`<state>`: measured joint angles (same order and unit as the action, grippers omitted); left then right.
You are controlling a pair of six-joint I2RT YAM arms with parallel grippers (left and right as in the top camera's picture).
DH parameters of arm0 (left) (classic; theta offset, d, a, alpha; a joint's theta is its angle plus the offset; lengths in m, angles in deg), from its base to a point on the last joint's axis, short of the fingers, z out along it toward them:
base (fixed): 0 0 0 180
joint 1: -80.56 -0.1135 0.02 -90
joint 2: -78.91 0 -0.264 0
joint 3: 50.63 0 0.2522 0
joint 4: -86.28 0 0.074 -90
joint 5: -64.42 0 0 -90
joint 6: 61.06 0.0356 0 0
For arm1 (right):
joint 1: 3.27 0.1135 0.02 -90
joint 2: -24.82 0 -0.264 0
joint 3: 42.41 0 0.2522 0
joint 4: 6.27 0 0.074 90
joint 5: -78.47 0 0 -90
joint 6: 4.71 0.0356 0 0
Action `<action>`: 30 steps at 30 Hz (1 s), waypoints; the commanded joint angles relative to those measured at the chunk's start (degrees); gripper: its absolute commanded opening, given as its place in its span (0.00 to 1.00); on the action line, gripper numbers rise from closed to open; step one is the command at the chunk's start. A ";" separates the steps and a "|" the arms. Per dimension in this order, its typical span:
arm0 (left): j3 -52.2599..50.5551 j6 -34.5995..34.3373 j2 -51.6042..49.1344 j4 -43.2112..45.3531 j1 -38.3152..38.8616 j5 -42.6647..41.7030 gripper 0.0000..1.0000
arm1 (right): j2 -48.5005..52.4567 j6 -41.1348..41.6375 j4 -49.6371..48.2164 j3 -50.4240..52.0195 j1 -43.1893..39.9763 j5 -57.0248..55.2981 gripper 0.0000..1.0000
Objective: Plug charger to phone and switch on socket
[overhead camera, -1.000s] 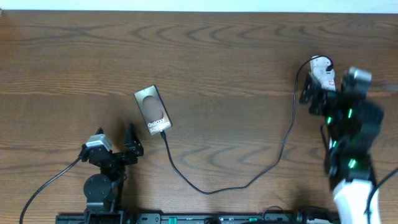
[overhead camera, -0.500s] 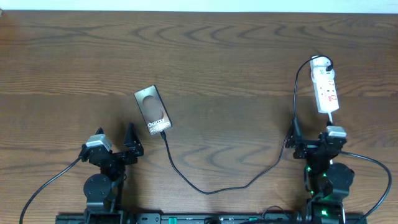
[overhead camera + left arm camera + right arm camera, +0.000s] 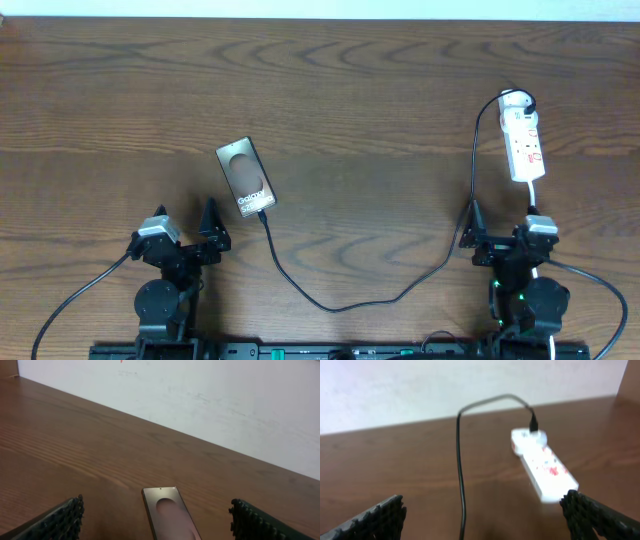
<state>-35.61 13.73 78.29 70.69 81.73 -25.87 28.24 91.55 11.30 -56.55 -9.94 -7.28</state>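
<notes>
The phone [image 3: 246,177] lies flat left of centre, lettering toward the front; in the left wrist view the phone [image 3: 167,515] sits between and beyond my fingers. The charger [image 3: 340,306], a thin black cable, meets the phone's near short edge, loops along the front and climbs to a black plug at the far end of the socket [image 3: 524,140]. The white socket [image 3: 545,467] has red marks, and the charger [image 3: 460,470] runs beside it. My left gripper [image 3: 182,232] is open, short of the phone. My right gripper [image 3: 503,235] is open, well short of the socket.
A white wall [image 3: 210,395] bounds the far side of the wooden table [image 3: 360,90]. Both arm bases stand at the table's front edge, on a black rail [image 3: 330,352].
The right arm has drawn back from over the socket to the front edge, leaving the socket uncovered. The left arm, phone and cable have not moved.
</notes>
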 commanded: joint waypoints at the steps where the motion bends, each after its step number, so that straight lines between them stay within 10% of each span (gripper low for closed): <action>1: -1.01 0.11 0.39 -2.38 -0.28 0.79 0.92 | -2.84 -0.76 -0.15 0.07 1.16 -0.72 0.99; 30: -1.01 0.11 0.39 -2.38 -0.28 0.79 0.92 | -3.15 -12.13 0.31 0.07 4.98 -0.90 0.99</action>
<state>-35.61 13.73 78.31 70.69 81.73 -25.87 25.64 80.40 11.32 -56.55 -6.36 -7.71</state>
